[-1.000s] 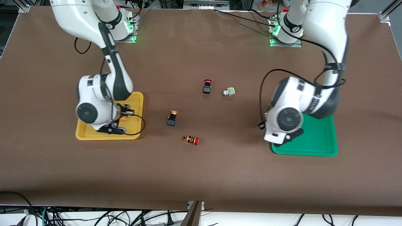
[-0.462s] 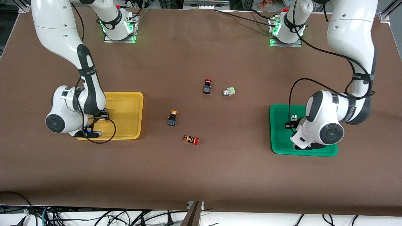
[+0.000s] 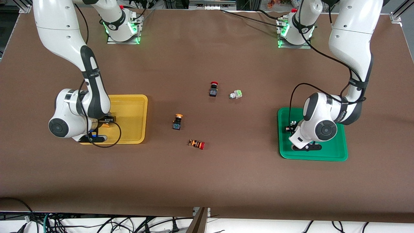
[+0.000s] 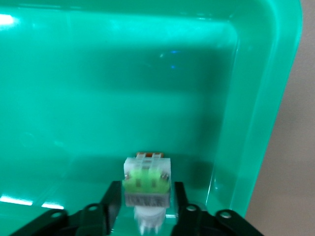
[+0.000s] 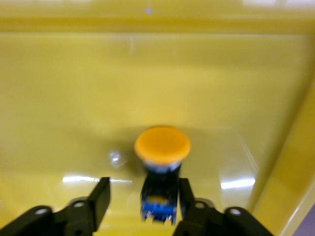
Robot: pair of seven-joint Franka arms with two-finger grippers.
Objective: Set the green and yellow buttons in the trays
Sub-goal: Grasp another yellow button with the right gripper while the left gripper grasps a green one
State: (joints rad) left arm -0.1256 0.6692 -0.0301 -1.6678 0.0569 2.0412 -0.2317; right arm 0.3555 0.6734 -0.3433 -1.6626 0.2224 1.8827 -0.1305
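My left gripper point(image 4: 147, 206) is low over the green tray point(image 3: 336, 152) near a corner of it point(image 4: 231, 73). It is opening around a silver-white button with a light green block point(image 4: 146, 181). My right gripper point(image 5: 145, 196) is open, low in the yellow tray point(image 3: 136, 106). A yellow-capped button point(image 5: 162, 145) stands between its fingers, against one finger point(image 5: 183, 194) and clear of the other. A second yellow-capped button point(image 3: 177, 121) stands on the table between the trays. A second green button point(image 3: 236, 94) lies farther from the front camera.
A red-capped black switch point(image 3: 213, 88) stands beside the green button on the table. A red-capped switch with an orange-striped body point(image 3: 196, 144) lies nearer to the front camera than the yellow-capped button. The brown table mat point(image 3: 207, 181) spreads wide around them.
Both arms swung outward over their trays. In the last half second the left gripper moved back toward the tray edge nearest the table's middle, now letting go of its button. The right arm barely moved.
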